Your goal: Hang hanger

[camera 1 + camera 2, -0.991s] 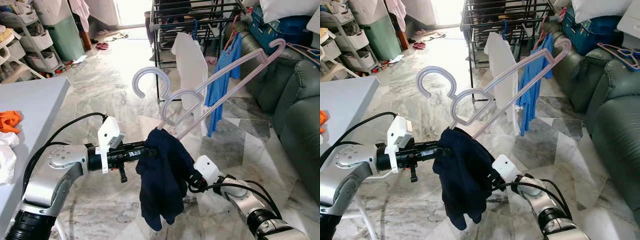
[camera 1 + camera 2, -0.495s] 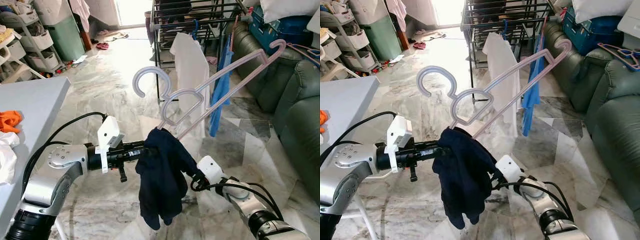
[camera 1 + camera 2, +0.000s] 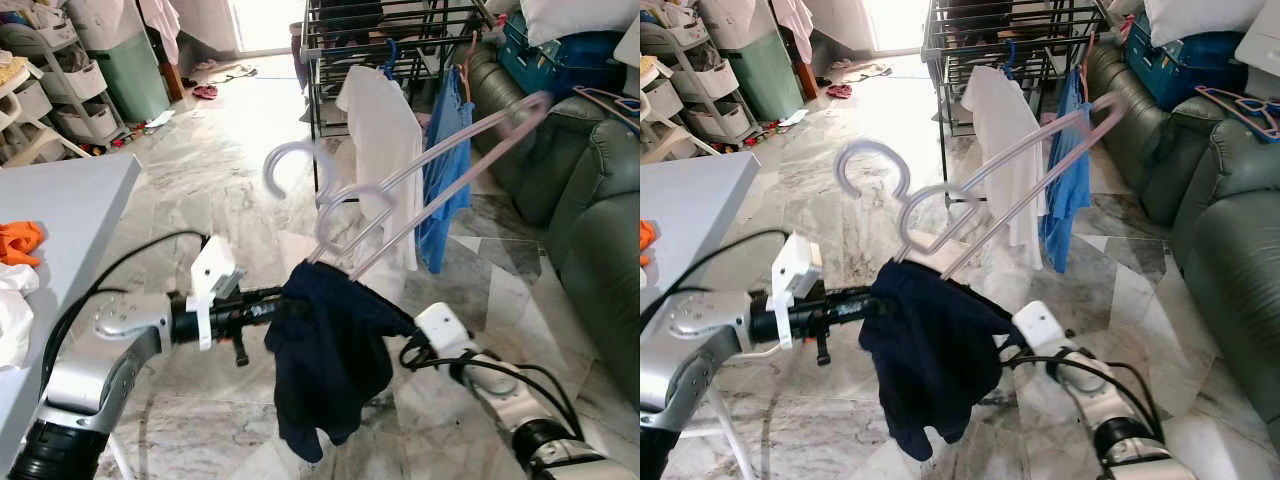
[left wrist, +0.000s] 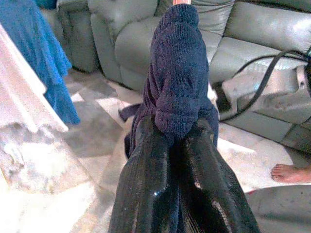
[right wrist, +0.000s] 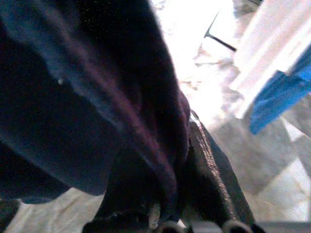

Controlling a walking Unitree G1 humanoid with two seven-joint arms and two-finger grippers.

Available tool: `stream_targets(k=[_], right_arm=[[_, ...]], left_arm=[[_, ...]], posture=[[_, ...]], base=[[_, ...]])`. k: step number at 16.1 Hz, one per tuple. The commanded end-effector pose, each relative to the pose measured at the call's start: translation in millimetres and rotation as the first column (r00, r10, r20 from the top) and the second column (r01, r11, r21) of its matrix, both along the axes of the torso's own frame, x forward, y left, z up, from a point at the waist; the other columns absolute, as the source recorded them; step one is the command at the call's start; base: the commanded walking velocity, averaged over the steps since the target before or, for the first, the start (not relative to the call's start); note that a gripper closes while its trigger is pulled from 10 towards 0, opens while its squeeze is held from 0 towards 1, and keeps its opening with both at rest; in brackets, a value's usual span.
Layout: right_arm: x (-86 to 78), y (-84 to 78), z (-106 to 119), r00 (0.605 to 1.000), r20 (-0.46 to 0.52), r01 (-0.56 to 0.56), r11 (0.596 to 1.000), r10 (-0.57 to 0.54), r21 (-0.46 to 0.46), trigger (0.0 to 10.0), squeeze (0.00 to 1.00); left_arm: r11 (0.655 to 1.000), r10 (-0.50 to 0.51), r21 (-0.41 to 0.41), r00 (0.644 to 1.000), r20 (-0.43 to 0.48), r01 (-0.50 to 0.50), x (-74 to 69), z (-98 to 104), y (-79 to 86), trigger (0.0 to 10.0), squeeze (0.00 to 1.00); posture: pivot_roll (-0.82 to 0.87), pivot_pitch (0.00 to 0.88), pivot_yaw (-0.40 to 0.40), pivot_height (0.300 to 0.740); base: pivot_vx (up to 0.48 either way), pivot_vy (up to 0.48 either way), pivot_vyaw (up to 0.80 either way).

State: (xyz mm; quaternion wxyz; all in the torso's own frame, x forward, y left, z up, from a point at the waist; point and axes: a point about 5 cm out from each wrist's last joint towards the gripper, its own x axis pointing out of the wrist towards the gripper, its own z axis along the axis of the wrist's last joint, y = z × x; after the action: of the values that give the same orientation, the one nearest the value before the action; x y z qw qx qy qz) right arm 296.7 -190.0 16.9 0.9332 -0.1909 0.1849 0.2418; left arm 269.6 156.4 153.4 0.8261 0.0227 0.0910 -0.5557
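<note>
Gripping a fold of the dark blue garment (image 3: 325, 360), the left tool (image 4: 181, 141) has its two black fingers (image 4: 146, 184) clenched on the cloth. The right tool (image 5: 180, 160) is likewise clamped on the garment's other side. Between them, the pale hanger (image 3: 400, 185) rises tilted out of the garment, its hook (image 3: 290, 165) up in the air before the drying rack (image 3: 390, 40), apart from it.

Grey table (image 3: 70, 200), orange cloth (image 3: 18, 242) (crumpled), white cloth (image 3: 12, 310)
</note>
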Motion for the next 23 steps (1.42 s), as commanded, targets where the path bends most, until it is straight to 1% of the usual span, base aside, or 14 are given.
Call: stream_targets(k=[1,3,4,6,8,10,11,13,14,16,17,18,21,23], right_arm=[[2.6,-7.1,4,0.999,0.023,0.037,0.999,-0.037,-0.007,0.0,0.0],[7.2,-17.2,12,0.994,0.075,0.076,0.997,-0.074,-0.028,0.0,0.0],[11.0,-22.9,19,0.989,0.113,0.101,0.994,-0.096,-0.033,0.0,0.0],[19.4,-29.5,33,0.975,0.183,0.131,0.991,-0.125,-0.018,0.0,0.0],[24.8,-32.3,42,0.966,0.214,0.148,0.989,-0.143,-0.01,0.0,0.0],[36.6,-36.5,59,0.942,0.266,0.202,0.978,-0.206,0.043,0.0,0.0],[42.4,-37.6,67,0.929,0.285,0.228,0.972,-0.234,0.055,0.0,0.0],[49.0,-38.2,73,0.923,0.258,0.268,0.957,-0.287,0.108,0.0,0.0],[53.0,-38.1,75,0.923,0.238,0.283,0.953,-0.302,0.111,0.0,0.0],[59.4,-41.4,83,0.922,0.237,0.298,0.952,-0.306,0.069,0.0,0.0],[60.4,-42.4,85,0.92,0.24,0.303,0.951,-0.31,0.064,0.0,0.0],[63.1,-45.1,88,0.92,0.218,0.319,0.946,-0.325,0.064,0.0,0.0],[68.1,-44.3,94,0.929,0.213,0.305,0.952,-0.303,0.025,0.0,0.0],[72.1,-40.6,101,0.937,0.229,0.271,0.962,-0.262,-0.009,0.0,0.0]], left_arm=[[0.999,0.038,0.005,0.999,0.031,-0.038,2.4,3,10.6,10.0,0.0],[0.997,0.076,0.023,0.997,-0.02,-0.075,0.1,-15,19.1,10.0,0.0],[0.994,0.109,0.023,0.993,-0.056,-0.108,-1.0,-28,24.2,10.0,0.0],[0.981,0.189,0.06,0.978,-0.088,-0.184,-2.4,-52,35.5,10.0,0.0],[0.976,0.208,0.081,0.973,-0.1,-0.2,-6.2,-64,36.8,10.0,0.0],[0.966,0.248,0.108,0.963,-0.108,-0.237,-12.9,-85,33.8,10.0,0.0],[0.961,0.268,0.102,0.957,-0.107,-0.258,-14.4,-95,30.6,10.0,0.0],[0.956,0.288,0.08,0.953,-0.097,-0.281,-16.5,-102,20.7,10.0,0.0],[0.959,0.278,0.074,0.957,-0.086,-0.272,-20.5,-106,12.3,10.0,0.0],[0.965,0.254,0.09,0.964,-0.073,-0.247,-27.3,-114,7.4,10.0,0.0],[0.966,0.248,0.096,0.966,-0.073,-0.241,-28.5,-116,7.5,10.0,0.0],[0.966,0.237,0.122,0.969,-0.071,-0.227,-33.2,-123,8.0,10.0,0.0],[0.962,0.228,0.173,0.97,-0.08,-0.212,-46.0,-138,9.6,10.0,0.0],[0.945,0.236,0.255,0.966,-0.108,-0.203,-55.0,-156,15.6,10.0,0.0]], posture=[[-0.03,0.0,0.091,0.74],[-0.04,0.0,0.091,0.74],[-0.05,0.0,0.091,0.74],[-0.06,0.0,0.094,0.74],[-0.07,0.0,0.096,0.74],[-0.09,0.0,0.099,0.74],[-0.09,0.0,0.099,0.74],[-0.1,0.0,0.099,0.74],[-0.1,0.0,0.098,0.74],[-0.1,0.0,0.096,0.74],[-0.1,0.0,0.096,0.74],[-0.1,0.0,0.097,0.74],[-0.1,0.0,0.092,0.74],[-0.1,0.0,0.09,0.74]], base=[[0.0,0.0,0.0],[0.0,0.0,0.0],[0.0,0.0,0.0],[0.0,0.0,0.0],[0.0,0.0,0.0],[0.0,0.0,0.0],[0.0,0.0,0.0],[0.0,0.0,0.0],[0.0,0.0,0.0],[0.0,0.0,0.0],[0.0,0.0,0.0],[0.0,0.0,0.0],[0.0,0.0,0.0],[0.0,0.0,0.0]])
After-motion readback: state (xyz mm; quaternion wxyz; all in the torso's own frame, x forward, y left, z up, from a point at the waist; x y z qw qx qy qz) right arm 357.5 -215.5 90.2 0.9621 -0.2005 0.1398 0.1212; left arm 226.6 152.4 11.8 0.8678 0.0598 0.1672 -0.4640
